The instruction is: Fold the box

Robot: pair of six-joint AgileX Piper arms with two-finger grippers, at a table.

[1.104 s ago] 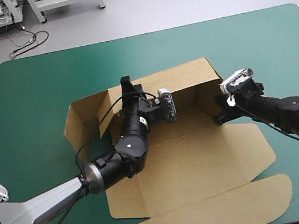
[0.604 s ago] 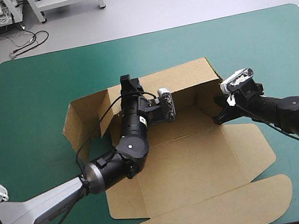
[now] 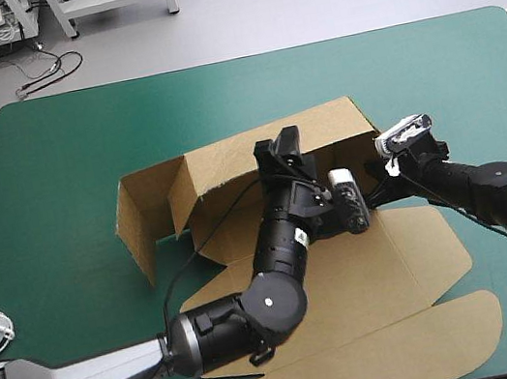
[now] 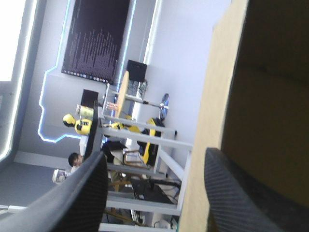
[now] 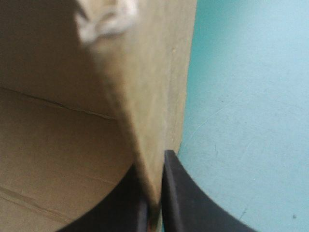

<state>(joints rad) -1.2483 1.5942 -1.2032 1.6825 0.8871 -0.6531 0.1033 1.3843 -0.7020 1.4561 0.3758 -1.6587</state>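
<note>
Clamping, with the right gripper [image 5: 153, 162], a raised wall at the far right corner of the box [image 3: 231, 240]; black fingers [image 5: 186, 198] all but together, one on each face of the brown sheet, box floor to one side and teal-green table cover [image 5: 241, 96] to the other. Judged a bracing hold: fixing that corner upright and anchoring the board against sliding under work elsewhere.

Passing over the far wall [image 3: 224, 160] near its middle with the left gripper [image 4: 154, 157], fingers [image 4: 82, 198] well apart and gripping nothing. Pale cut edge of the wall standing between them, close beside one finger; contact there not clear enough to call. Moving away from the wall, with the opposite arm keeping its hold.

Showing the box at the middle of the cover, only partly formed: far wall up, side wall [image 3: 137, 225] toward the table's left edge up and splayed outward, base flat beneath the left arm, lid [image 3: 413, 259] lying flat toward the near edge with its rounded tuck flap outermost. Walls not yet locked, by this reading; folding roughly midway.
</note>
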